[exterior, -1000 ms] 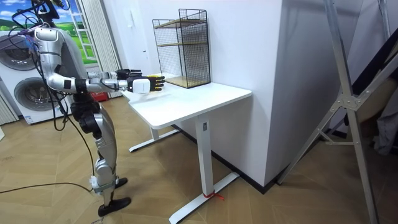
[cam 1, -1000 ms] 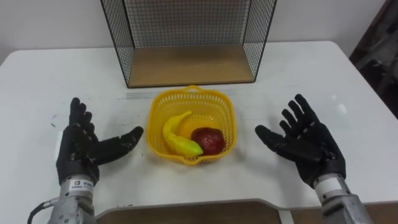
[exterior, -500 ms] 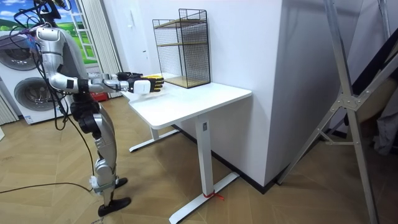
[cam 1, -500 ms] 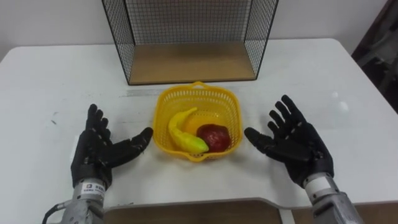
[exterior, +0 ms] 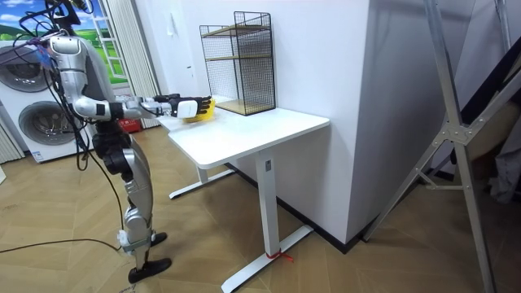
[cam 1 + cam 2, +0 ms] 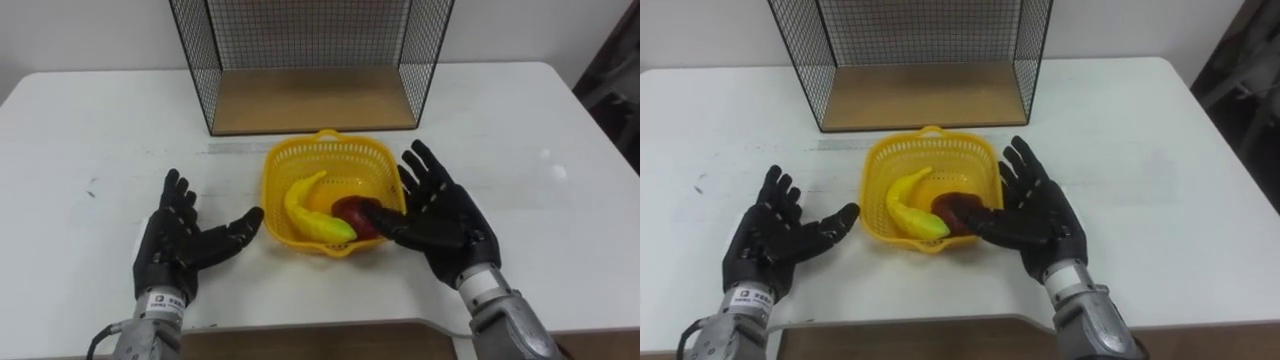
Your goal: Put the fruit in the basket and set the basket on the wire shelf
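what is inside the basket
A banana and a red fruit lie in the basket. The right hand covers part of the red fruit; anything beneath the two is hidden.

Centre of frame: yellow basket [image 6: 345, 158] on the white table [image 6: 90, 130], holding a banana [image 6: 310, 205] and, to its right, a red fruit [image 6: 350, 212]. Upper centre: wire shelf [image 6: 310, 100], just behind the basket. Right hand [image 6: 440, 220], fingers straight, lies against the basket's right side, thumb over the rim by the red fruit. Lower left: left hand [image 6: 180, 245], fingers spread, thumb tip just beside the basket's left rim.
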